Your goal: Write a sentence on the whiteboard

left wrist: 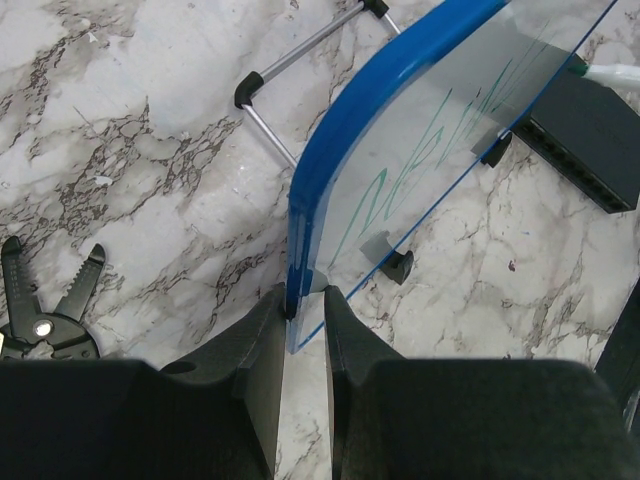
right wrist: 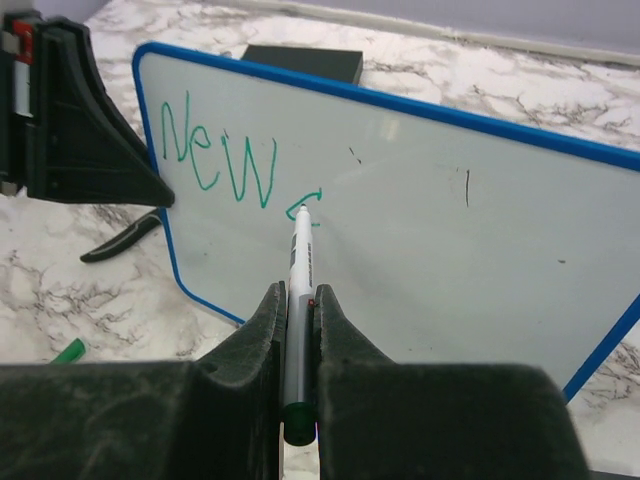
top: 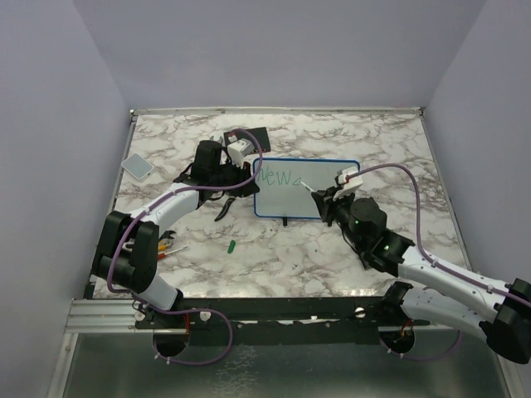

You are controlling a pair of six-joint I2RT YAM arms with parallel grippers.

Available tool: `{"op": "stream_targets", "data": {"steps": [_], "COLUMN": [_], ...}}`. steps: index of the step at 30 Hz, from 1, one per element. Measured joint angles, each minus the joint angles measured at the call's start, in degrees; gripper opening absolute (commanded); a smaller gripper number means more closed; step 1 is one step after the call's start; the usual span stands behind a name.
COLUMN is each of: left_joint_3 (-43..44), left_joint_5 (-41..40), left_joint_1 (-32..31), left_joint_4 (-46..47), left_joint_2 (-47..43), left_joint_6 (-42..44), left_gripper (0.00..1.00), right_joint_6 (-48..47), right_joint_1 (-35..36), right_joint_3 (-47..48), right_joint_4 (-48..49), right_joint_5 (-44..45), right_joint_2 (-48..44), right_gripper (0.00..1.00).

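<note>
The whiteboard with a blue rim stands in the middle of the marble table, tilted. Green writing reads "NeW", followed by a small started stroke. My left gripper is shut on the board's left rim, its tips pinching the blue edge. My right gripper is shut on a white marker with a green end. The marker tip touches the board just right of the "W". The left gripper also shows in the right wrist view.
A black box with ports lies behind the board. A green marker cap and black pliers lie in front left. A grey pad sits at the far left. Small tools lie near the left arm.
</note>
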Motion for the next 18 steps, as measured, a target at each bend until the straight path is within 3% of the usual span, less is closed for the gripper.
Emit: {"op": "stream_targets", "data": {"steps": [18], "left_joint_3": [0.00], "left_joint_5": [0.11], "left_joint_1": [-0.11], "left_joint_4": [-0.04], "left_joint_2": [-0.07], "left_joint_6": [0.00], "left_gripper": [0.21], "right_joint_6": [-5.38], "right_joint_1": [0.00], "right_joint_3": [0.76], "right_joint_4": [7.87], "right_joint_5": [4.35], "right_joint_2": [-0.52], "right_gripper": [0.01]}}
